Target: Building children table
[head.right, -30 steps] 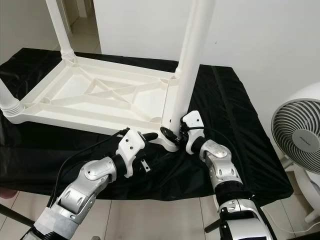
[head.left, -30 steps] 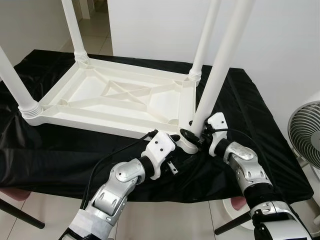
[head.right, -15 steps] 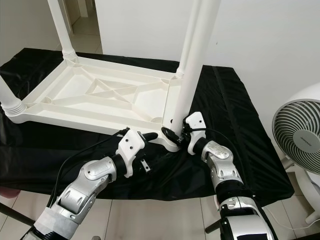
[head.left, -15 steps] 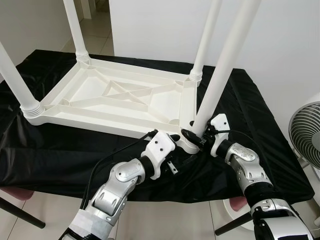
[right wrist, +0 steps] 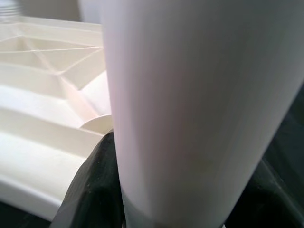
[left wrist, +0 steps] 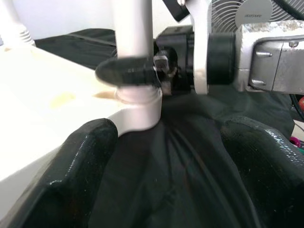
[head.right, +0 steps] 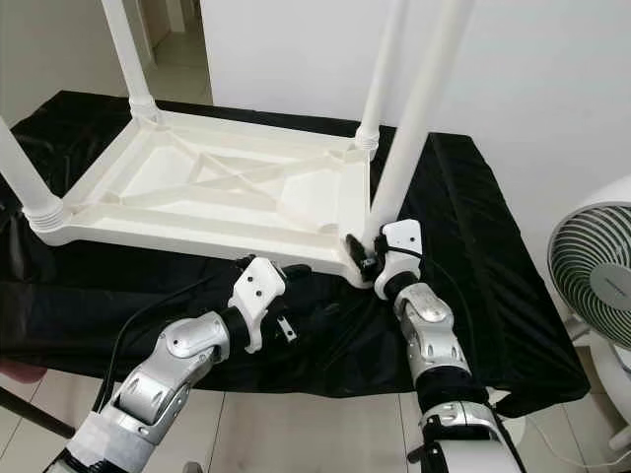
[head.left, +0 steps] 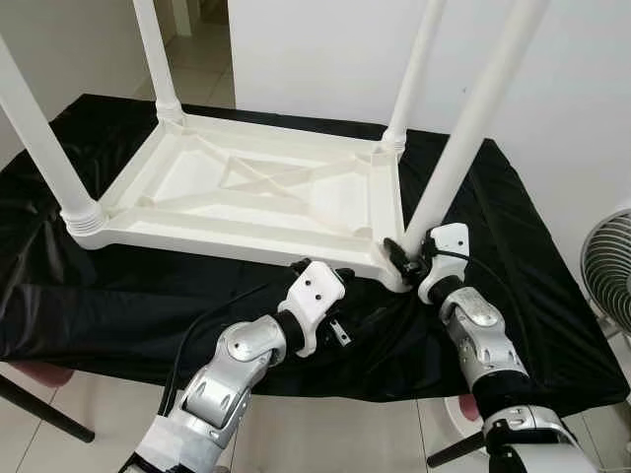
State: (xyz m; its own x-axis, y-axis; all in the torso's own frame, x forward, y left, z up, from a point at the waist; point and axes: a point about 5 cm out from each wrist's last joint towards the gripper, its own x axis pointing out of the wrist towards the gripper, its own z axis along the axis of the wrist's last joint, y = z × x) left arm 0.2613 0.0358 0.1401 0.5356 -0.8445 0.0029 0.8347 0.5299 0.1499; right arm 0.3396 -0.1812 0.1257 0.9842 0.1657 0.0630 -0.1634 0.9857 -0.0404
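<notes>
Our left tool (head.left: 335,296) waits open at the near edge of the tabletop (head.left: 246,197), upside down on the black-draped counter (head.left: 513,246). Our right tool (head.left: 412,261) clamps leg 4 (head.left: 463,138), now straighter in its corner socket, so seating looks nearly done.

White walls (head.left: 325,49), pale tiled floor (head.left: 325,434), white fan (head.right: 592,286) at right.

My arms: silver jointed metal segments | wrists: white housings, black collars | my left pincer (head.left: 340,296): two thick black glossy fingers (left wrist: 90,142) | my right pincer (head.left: 406,258): black fingers, white mount | cables: black, looped along each forearm | left upper arm: white wrap.
</notes>
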